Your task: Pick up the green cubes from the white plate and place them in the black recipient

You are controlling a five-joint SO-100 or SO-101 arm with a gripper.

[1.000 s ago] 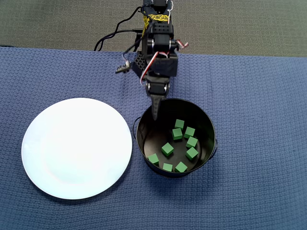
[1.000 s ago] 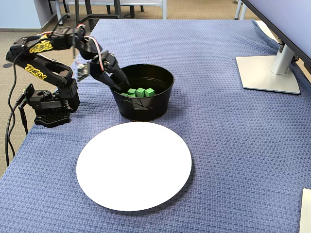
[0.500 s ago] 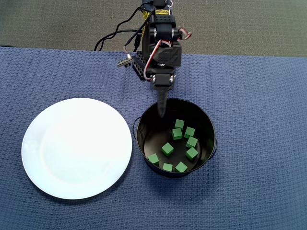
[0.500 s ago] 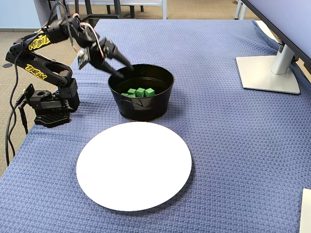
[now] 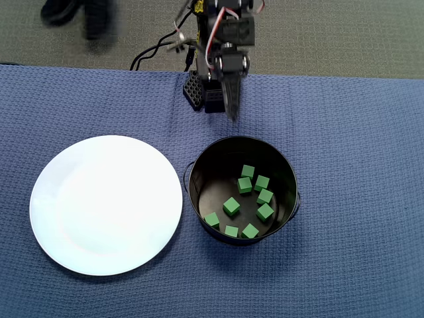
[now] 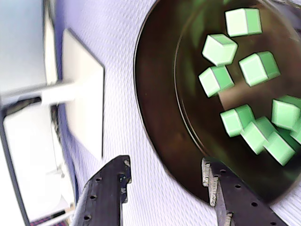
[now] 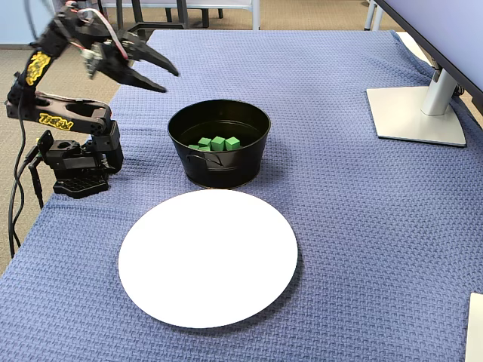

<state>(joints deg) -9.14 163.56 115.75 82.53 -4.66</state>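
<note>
White plate (image 5: 106, 204): round, glossy, flat, bare; lower left of end effector in the overhead view. End effector (image 7: 163, 81): black, fingers spread, holding nothing. Black recipient (image 5: 199, 173): round, shiny, below it, containing matte green cubes (image 5: 246, 201). Table (image 5: 358, 132): blue woven cloth.

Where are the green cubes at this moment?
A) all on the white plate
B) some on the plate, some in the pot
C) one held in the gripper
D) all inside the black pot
D: the green cubes lie in the black pot, the white plate is bare, and the gripper is open and empty.
</note>
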